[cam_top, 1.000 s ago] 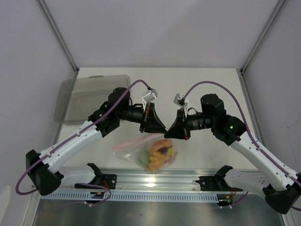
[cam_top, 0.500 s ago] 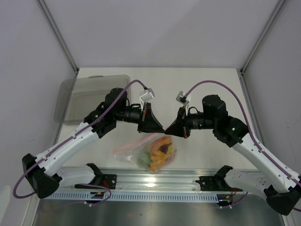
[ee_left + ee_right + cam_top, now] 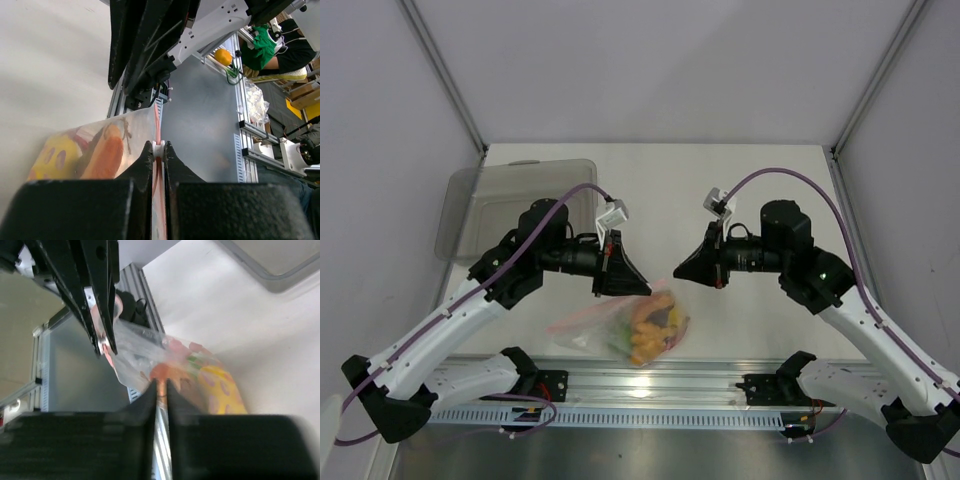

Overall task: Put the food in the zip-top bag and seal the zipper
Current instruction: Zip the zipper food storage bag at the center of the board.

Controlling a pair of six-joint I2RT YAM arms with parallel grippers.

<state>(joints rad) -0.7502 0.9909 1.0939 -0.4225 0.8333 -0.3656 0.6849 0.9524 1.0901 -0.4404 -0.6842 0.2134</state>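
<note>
Where the two arms meet over the near middle of the pale table [image 3: 740, 190], we see the small clear crinkly plastic zip-top bag [image 3: 588, 325], just ahead of the metal rail [image 3: 650, 375] at the near edge. Through its wrinkled film the small toy food [image 3: 650, 325] shows as a bunched lump. It includes a yellow piece with dark spots [image 3: 50, 150], a smooth orange piece [image 3: 107, 155], an orange-red bit [image 3: 165, 372] and a touch of green [image 3: 192, 360]. We cannot tell whether the bag's belly rests on the table or hangs just above it.

The thin pinkish-red zipper [image 3: 158, 125] runs along the bag's upper edge. From above, this edge slants from the lower left up toward the right, and this is the bag's long axis. The mouth faces the far side and the filled bulge faces the rail.

The left fingers [image 3: 142, 170] are pressed together on the zipper, with the strip passing straight between them. The right fingers [image 3: 145, 400] are empty, just beyond the same edge at its right end. A grey translucent rectangular tray [image 3: 480, 200] lies well apart at the far left.
</note>
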